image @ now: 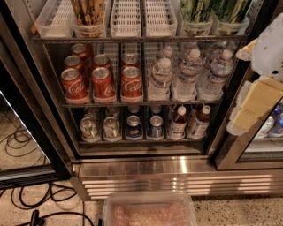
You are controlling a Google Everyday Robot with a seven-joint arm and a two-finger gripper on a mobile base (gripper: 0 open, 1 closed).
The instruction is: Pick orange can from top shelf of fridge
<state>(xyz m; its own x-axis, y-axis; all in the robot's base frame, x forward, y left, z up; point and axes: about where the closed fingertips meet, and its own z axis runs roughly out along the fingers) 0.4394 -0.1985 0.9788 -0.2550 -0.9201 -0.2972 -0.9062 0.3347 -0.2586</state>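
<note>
I look into the large drinks fridge [146, 170] with black door frames and a ribbed steel base. Its top shelf [141, 39], a grey wire rack, carries white slotted lane trays that keep cans in file. My white-and-yellow gripper [261, 88] hangs at the right, well apart from that shelf; it is open. The slim orange-gold can [88, 13] stands upright in a left lane.

Warm dim light, glare along the fridge [146, 167] base, floor [234, 214] in shadow, pincer [250, 108] pale at right edge.
</note>
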